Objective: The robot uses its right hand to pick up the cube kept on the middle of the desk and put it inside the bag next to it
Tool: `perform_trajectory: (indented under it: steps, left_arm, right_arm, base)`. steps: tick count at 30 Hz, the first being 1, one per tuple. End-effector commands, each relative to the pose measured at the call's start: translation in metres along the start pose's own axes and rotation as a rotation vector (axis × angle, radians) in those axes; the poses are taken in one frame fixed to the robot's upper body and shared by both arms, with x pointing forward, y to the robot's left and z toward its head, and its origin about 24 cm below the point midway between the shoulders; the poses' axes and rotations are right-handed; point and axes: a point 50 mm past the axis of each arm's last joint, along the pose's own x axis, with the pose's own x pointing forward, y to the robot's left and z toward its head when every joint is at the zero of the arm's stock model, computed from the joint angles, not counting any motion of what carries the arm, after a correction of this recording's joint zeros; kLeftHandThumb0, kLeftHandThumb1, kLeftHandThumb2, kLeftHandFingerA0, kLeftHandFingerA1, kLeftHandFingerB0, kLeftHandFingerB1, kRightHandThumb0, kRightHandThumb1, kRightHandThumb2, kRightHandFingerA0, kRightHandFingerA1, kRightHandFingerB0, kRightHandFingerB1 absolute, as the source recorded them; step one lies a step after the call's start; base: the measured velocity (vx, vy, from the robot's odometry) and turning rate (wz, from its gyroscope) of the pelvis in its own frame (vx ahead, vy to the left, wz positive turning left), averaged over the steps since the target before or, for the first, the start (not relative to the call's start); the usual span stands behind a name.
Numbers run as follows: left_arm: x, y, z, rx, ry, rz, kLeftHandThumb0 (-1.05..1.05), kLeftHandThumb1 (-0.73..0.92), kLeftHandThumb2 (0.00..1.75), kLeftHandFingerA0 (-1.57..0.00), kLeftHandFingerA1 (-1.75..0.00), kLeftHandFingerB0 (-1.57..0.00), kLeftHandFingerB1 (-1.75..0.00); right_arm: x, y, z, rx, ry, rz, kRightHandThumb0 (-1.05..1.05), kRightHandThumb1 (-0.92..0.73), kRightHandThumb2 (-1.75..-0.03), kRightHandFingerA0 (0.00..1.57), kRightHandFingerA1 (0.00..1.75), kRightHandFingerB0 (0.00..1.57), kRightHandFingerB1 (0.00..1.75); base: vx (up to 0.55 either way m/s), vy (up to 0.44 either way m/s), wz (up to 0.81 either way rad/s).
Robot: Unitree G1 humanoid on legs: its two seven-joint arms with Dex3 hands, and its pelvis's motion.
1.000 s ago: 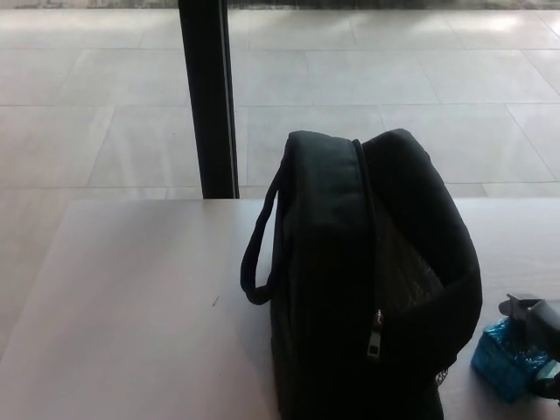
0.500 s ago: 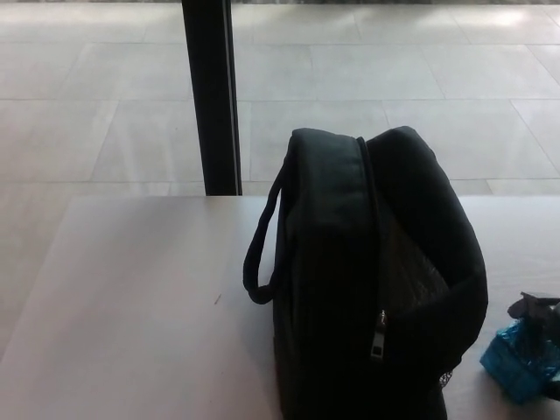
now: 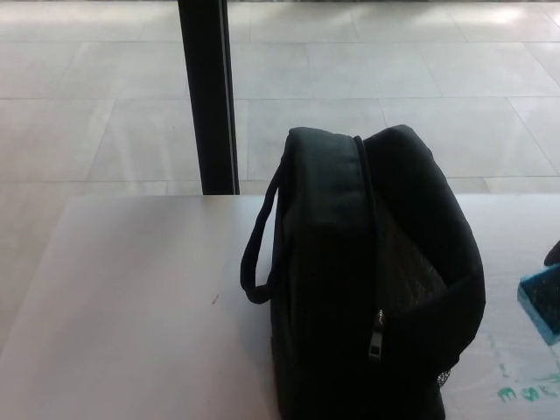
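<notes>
Head view is all I have. The black bag [image 3: 372,280] stands upright in the middle of the desk [image 3: 131,297], its zipped opening running front to back along the top and gaping toward the right. The blue cube [image 3: 542,299] sits at the far right edge of the picture, right of the bag and clearly apart from it — only its left part shows, and it looks raised off the desk, though I can't be sure. A dark sliver of my right hand [image 3: 553,254] touches the frame edge just above the cube; I can't tell how far its fingers are closed or whether they grip the cube. My left hand doesn't show at all.

So the move I judge next runs leftward and up: cube carried from the right side over the bag's open top.

Compared with half a second ago, the cube is higher and further right, the hand has mostly left the frame — and green marks [image 3: 525,389] on the desk are now uncovered.
</notes>
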Motion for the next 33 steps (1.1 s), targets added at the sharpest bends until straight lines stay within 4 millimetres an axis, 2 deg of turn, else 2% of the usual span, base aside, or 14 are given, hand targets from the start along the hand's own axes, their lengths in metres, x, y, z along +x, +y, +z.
perform_trajectory:
  steps: [1, 2, 4, 5, 6, 7, 8, 9, 13, 14, 15, 16, 31, 33]
  left_arm:
    - [-0.005, 0.005, -0.003, 0.025, 0.012, 0.007, -0.53, 0.49, 0.89, -0.26, -0.57, -0.37, -0.58]
    - [-0.005, 0.005, -0.003, 0.022, 0.013, 0.005, -0.55, 0.50, 0.88, -0.27, -0.58, -0.36, -0.57]
    - [-0.005, 0.005, -0.003, 0.025, 0.014, 0.006, -0.58, 0.50, 0.88, -0.30, -0.59, -0.36, -0.57]
    - [-0.004, 0.005, -0.003, 0.029, 0.017, 0.007, -0.58, 0.50, 0.88, -0.30, -0.59, -0.36, -0.56]
    - [-0.005, 0.005, -0.004, 0.032, 0.020, 0.008, -0.58, 0.50, 0.88, -0.30, -0.59, -0.36, -0.56]
    - [-0.004, 0.005, -0.004, 0.022, 0.022, 0.020, -0.57, 0.50, 0.88, -0.31, -0.58, -0.38, -0.57]
    - [-0.004, 0.005, -0.004, 0.011, 0.022, 0.014, -0.54, 0.48, 0.87, -0.28, -0.58, -0.36, -0.57]
    - [-0.005, 0.005, -0.004, 0.015, 0.021, 0.013, -0.57, 0.48, 0.87, -0.29, -0.58, -0.34, -0.56]
    - [-0.005, 0.005, -0.003, 0.025, 0.021, 0.012, -0.56, 0.50, 0.88, -0.29, -0.58, -0.37, -0.57]
    - [-0.006, 0.005, -0.003, 0.027, 0.019, 0.016, -0.55, 0.50, 0.88, -0.29, -0.58, -0.38, -0.58]
    - [-0.006, 0.005, -0.003, 0.025, 0.019, 0.018, -0.55, 0.50, 0.88, -0.29, -0.58, -0.38, -0.58]
    - [-0.006, 0.005, -0.003, 0.011, 0.018, 0.014, -0.51, 0.48, 0.88, -0.27, -0.58, -0.38, -0.58]
    - [-0.005, 0.005, -0.010, 0.036, 0.040, 0.029, -0.56, 0.49, 0.87, -0.32, -0.59, -0.35, -0.55]
    - [-0.007, 0.005, -0.012, 0.017, 0.033, 0.016, -0.55, 0.48, 0.88, -0.28, -0.57, -0.36, -0.57]
  right_arm:
    - [0.006, -0.025, -0.002, 0.036, -0.056, -0.137, -0.16, -0.49, -1.06, 1.15, 1.33, 0.92, 1.15]
    - [0.009, -0.031, -0.002, 0.064, -0.058, -0.154, -0.14, -0.60, -0.95, 0.82, 1.72, 0.75, 1.39]
    - [0.013, -0.038, -0.001, 0.080, -0.067, -0.178, -0.15, -0.56, -1.02, 0.84, 1.74, 0.79, 1.35]
    - [0.015, -0.042, 0.002, 0.068, -0.093, -0.213, -0.18, -0.49, -1.08, 1.18, 1.34, 0.93, 1.13]
    - [0.015, -0.044, 0.003, 0.049, -0.117, -0.238, -0.18, -0.49, -1.08, 1.18, 1.34, 0.93, 1.13]
    - [0.018, -0.049, 0.006, 0.034, -0.107, -0.248, -0.15, -0.55, -1.00, 0.87, 1.75, 0.79, 1.35]
    - [0.021, -0.056, 0.008, 0.051, -0.103, -0.261, -0.20, -0.53, -1.05, 1.14, 1.34, 0.88, 1.15]
    - [0.025, -0.062, 0.010, 0.098, -0.103, -0.286, -0.11, -0.57, -0.98, 0.86, 1.74, 0.77, 1.41]
    - [0.034, -0.087, 0.021, 0.201, -0.120, -0.335, -0.20, -0.53, -1.15, 0.89, 1.75, 0.73, 1.50]
    - [0.036, -0.099, 0.035, 0.194, -0.160, -0.364, -0.28, -0.52, -1.16, 1.18, 1.38, 0.90, 1.21]
    - [0.036, -0.103, 0.039, 0.193, -0.173, -0.374, -0.28, -0.52, -1.16, 1.18, 1.38, 0.90, 1.21]
    - [0.036, -0.106, 0.044, 0.197, -0.191, -0.384, -0.19, -0.52, -1.17, 0.90, 1.75, 0.76, 1.52]
    - [0.022, -0.137, 0.126, 0.273, -0.479, -0.428, -0.20, -0.51, -1.19, 0.93, 1.75, 0.79, 1.56]
    - [0.013, -0.129, 0.137, 0.242, -0.529, -0.370, -0.26, -0.51, -1.14, 1.21, 1.40, 0.99, 1.27]
  base:
    - [0.00, 0.000, 0.00]
    - [0.00, 0.000, 0.00]
    - [0.00, 0.000, 0.00]
    - [0.00, 0.000, 0.00]
    - [0.00, 0.000, 0.00]
    - [0.00, 0.000, 0.00]
    - [0.00, 0.000, 0.00]
    - [0.00, 0.000, 0.00]
    - [0.00, 0.000, 0.00]
    - [0.00, 0.000, 0.00]
    - [0.00, 0.000, 0.00]
    - [0.00, 0.000, 0.00]
    - [0.00, 0.000, 0.00]
    - [0.00, 0.000, 0.00]
